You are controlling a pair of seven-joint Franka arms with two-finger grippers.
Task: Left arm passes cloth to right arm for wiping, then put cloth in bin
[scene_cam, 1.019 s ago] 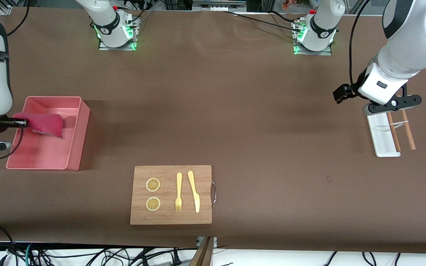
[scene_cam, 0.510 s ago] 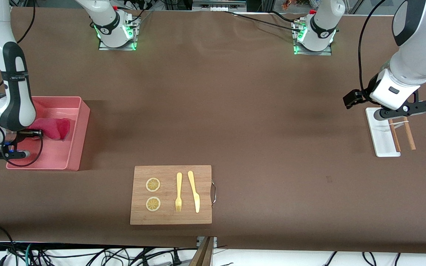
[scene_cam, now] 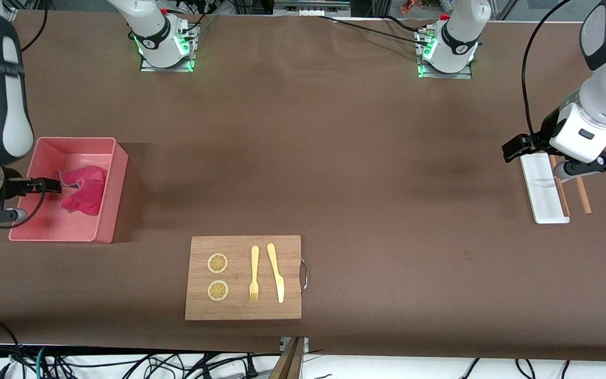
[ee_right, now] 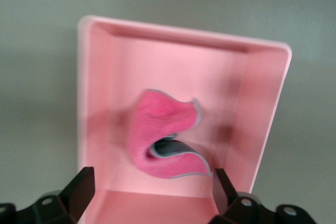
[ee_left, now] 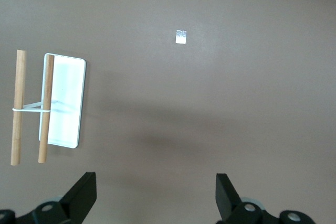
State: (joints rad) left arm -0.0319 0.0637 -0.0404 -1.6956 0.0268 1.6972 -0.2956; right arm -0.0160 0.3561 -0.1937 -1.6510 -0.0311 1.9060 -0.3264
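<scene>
From the high camera, my right gripper (scene_cam: 45, 185) hangs over the bin (scene_cam: 116, 184) at the right arm's end of the table. Its fingers are spread apart and hold nothing. The cloth (scene_cam: 83, 188) lies crumpled inside the bin, close to the wall that faces the middle of the table. My fingertips are well above the cloth, and they do not touch it. My left gripper (scene_cam: 582, 167) waits up in the air at the left arm's end of the table, over a small white tray (scene_cam: 542, 197). Two wooden sticks (scene_cam: 582, 197) lie there, one on the tray and one just off its edge. Nearer to the camera, about the middle of the table, sits a wooden cutting board (scene_cam: 243, 310). On it lie two lemon slices (scene_cam: 218, 263), a yellow fork (scene_cam: 254, 273) and a yellow knife (scene_cam: 276, 273).

From my left wrist, my left gripper (ee_left: 155, 198) has its fingers wide apart with nothing between them. Below it is the brown table (ee_left: 210, 103). The white tray (ee_left: 65, 100) lies flat, and the two wooden sticks (ee_left: 18, 106) are tied together with a thin white band.

From my right wrist, my right gripper (ee_right: 152, 192) is let go, with its fingers spread wide. Between them, down below, I see the bin (ee_right: 262, 119) with the cloth (ee_right: 160, 135) on its floor. The cloth is folded over itself, and its thin grey edge curls up.
</scene>
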